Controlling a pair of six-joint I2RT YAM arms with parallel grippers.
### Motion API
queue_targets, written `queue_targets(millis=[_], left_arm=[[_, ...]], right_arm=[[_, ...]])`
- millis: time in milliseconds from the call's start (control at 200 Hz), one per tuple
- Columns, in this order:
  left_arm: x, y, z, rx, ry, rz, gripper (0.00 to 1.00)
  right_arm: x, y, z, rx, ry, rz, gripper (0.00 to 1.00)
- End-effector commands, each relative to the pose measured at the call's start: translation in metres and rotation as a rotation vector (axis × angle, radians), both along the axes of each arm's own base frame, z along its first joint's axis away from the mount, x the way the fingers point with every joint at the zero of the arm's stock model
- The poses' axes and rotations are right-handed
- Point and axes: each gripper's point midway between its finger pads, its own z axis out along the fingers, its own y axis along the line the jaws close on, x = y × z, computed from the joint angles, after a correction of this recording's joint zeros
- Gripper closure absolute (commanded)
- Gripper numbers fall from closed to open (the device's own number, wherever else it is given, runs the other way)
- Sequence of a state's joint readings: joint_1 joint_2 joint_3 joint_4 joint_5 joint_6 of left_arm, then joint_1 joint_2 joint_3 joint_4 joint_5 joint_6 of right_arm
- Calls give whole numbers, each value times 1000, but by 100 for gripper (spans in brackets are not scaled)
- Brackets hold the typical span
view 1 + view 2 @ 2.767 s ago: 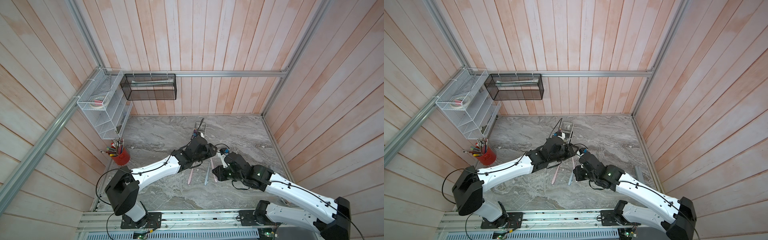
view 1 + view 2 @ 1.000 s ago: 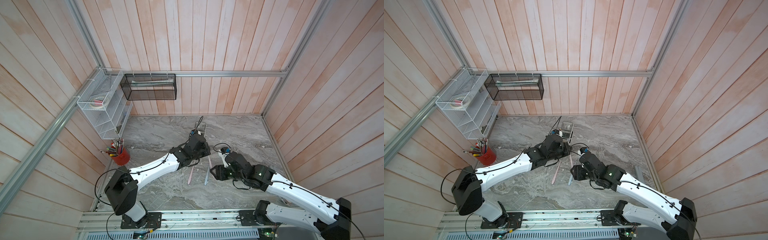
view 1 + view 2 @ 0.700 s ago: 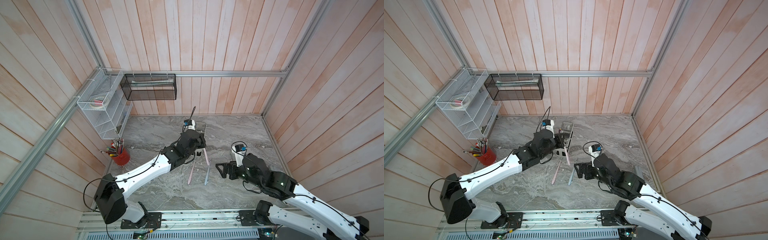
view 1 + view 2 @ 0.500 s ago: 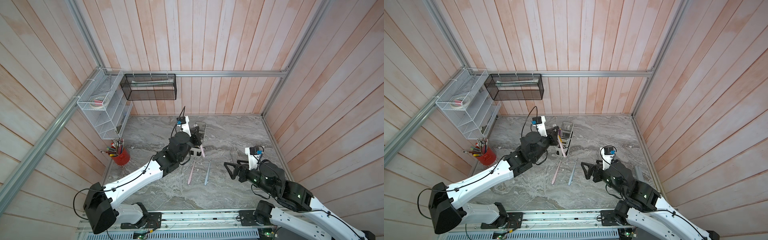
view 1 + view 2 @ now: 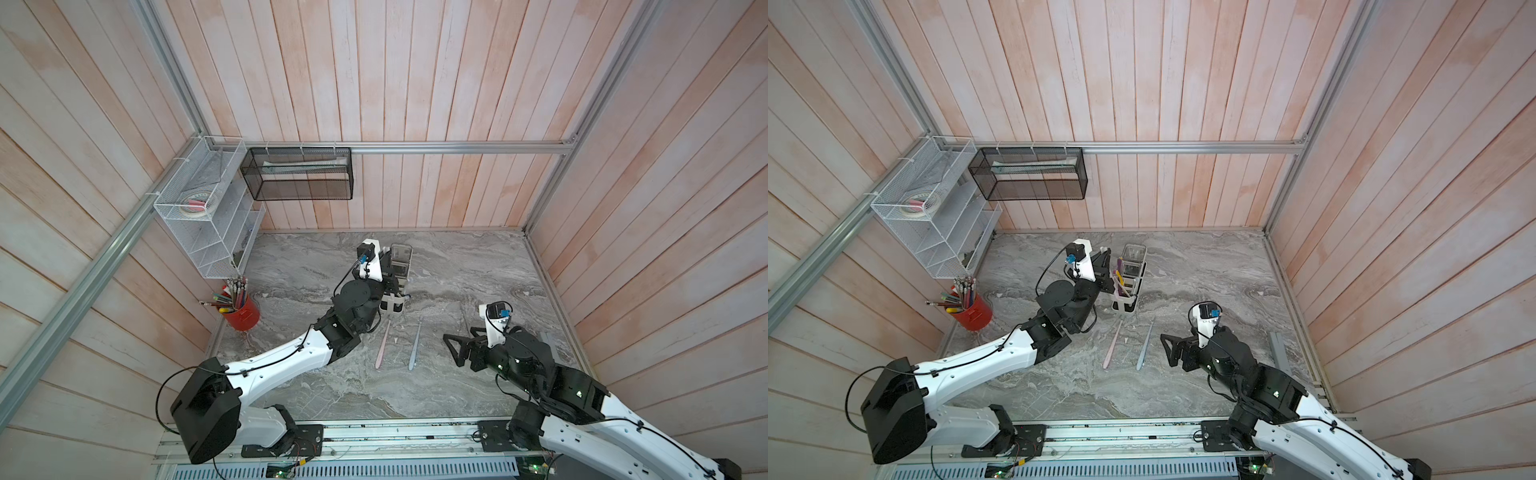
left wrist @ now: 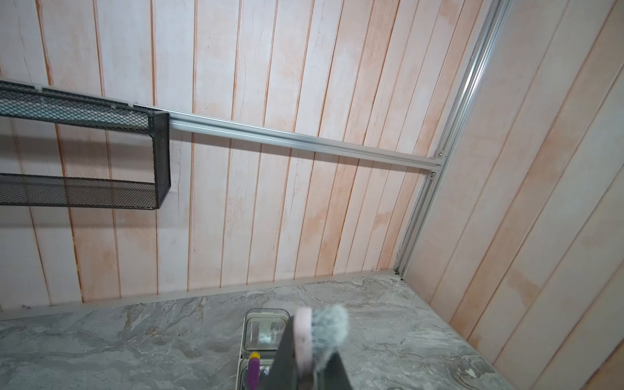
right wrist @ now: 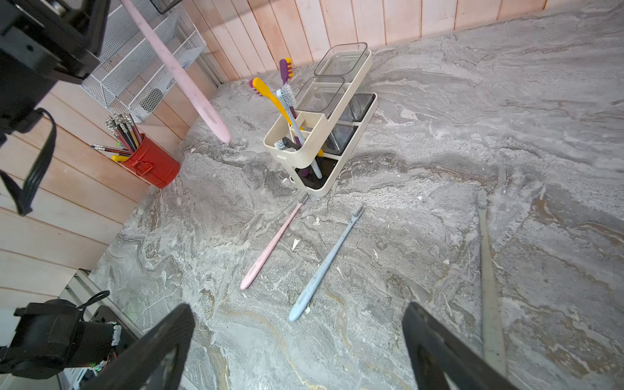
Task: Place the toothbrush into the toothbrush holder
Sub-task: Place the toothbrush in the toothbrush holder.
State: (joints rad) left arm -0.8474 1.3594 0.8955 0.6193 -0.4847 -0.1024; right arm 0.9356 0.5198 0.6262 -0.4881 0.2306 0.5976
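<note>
My left gripper [image 5: 1104, 261] [image 6: 309, 341] is shut on a pink toothbrush [image 6: 303, 337] just below its grey-blue bristle head. The handle [image 7: 189, 77] hangs down in the air beside the cream-white toothbrush holder [image 5: 398, 286] [image 5: 1128, 291] [image 7: 324, 135] [image 6: 250, 324], not inside it. The holder stands upright at mid-table and has purple, yellow and grey toothbrushes in its end compartment. My right gripper [image 5: 455, 350] [image 5: 1169, 350] [image 7: 299, 309] is open and empty, well above the marble near the front right.
A second pink toothbrush [image 5: 382, 345] [image 7: 273, 243] and a blue one [image 5: 414, 345] [image 7: 327, 263] lie on the table in front of the holder, and a pale one [image 7: 488, 270] lies further right. At the left wall are a red pen cup [image 5: 243, 316] and a white mesh rack [image 5: 208, 216], and on the back wall hangs a black mesh basket [image 5: 299, 178].
The left arm took the pink toothbrush from the right gripper and swung back beside the holder. The right gripper let go, opened wide and drew back toward the front right.
</note>
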Motion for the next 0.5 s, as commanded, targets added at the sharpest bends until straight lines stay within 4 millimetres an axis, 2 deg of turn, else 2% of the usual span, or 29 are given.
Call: queue_targets(millis=[0, 235, 495], left_arm=[[7, -3, 3, 32, -48, 36, 100], [19, -14, -19, 42, -38, 52, 100], [30, -21, -19, 26, -86, 79, 100]], right_arm=[[0, 5, 2, 14, -28, 22, 2], [-1, 6, 2, 17, -31, 31, 2], [0, 7, 2, 17, -36, 37, 2]])
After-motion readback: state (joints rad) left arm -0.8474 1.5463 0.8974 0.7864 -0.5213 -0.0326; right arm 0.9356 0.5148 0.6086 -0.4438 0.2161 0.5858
